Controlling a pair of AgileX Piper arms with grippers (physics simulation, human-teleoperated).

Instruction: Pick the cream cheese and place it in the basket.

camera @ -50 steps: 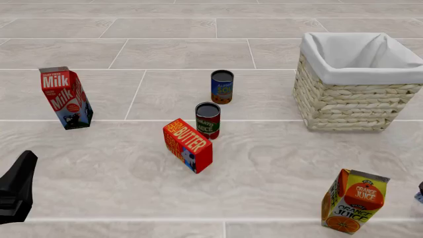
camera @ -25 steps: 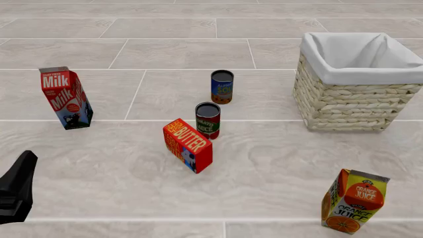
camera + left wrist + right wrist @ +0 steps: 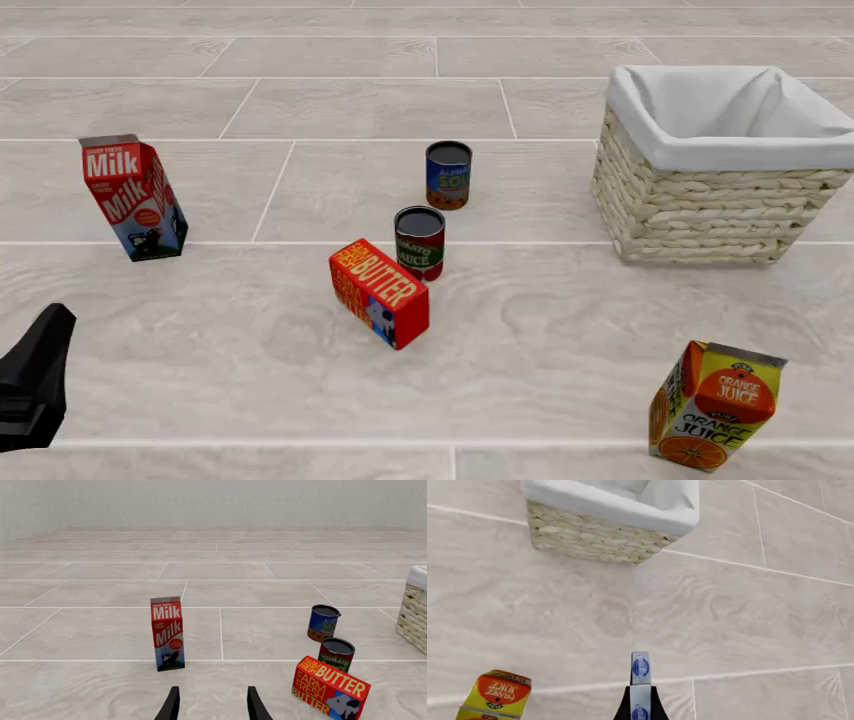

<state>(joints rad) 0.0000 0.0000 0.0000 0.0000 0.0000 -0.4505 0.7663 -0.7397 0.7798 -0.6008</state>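
Observation:
In the right wrist view the cream cheese [image 3: 640, 669], a thin pale blue and white packet seen edge-on, sits between the dark fingers of my right gripper [image 3: 640, 694], which is shut on it, above the tiled floor. The wicker basket [image 3: 594, 535] with white lining stands ahead of it, some way off. In the front view the basket [image 3: 701, 205] stands at the back right; the right gripper and the cream cheese are out of that view. My left gripper [image 3: 47, 345] is low at the left edge, and the left wrist view shows it [image 3: 213, 709] open and empty.
A milk carton [image 3: 134, 197] stands at the left. Two cans [image 3: 449, 175] [image 3: 419, 243] and a red butter box [image 3: 380, 293] stand mid-table. An orange juice carton [image 3: 715, 405] stands front right, also in the right wrist view [image 3: 494, 696].
A small dark and blue bit at the front view's right edge a second ago has left the view. The left gripper and the objects on the floor have not moved.

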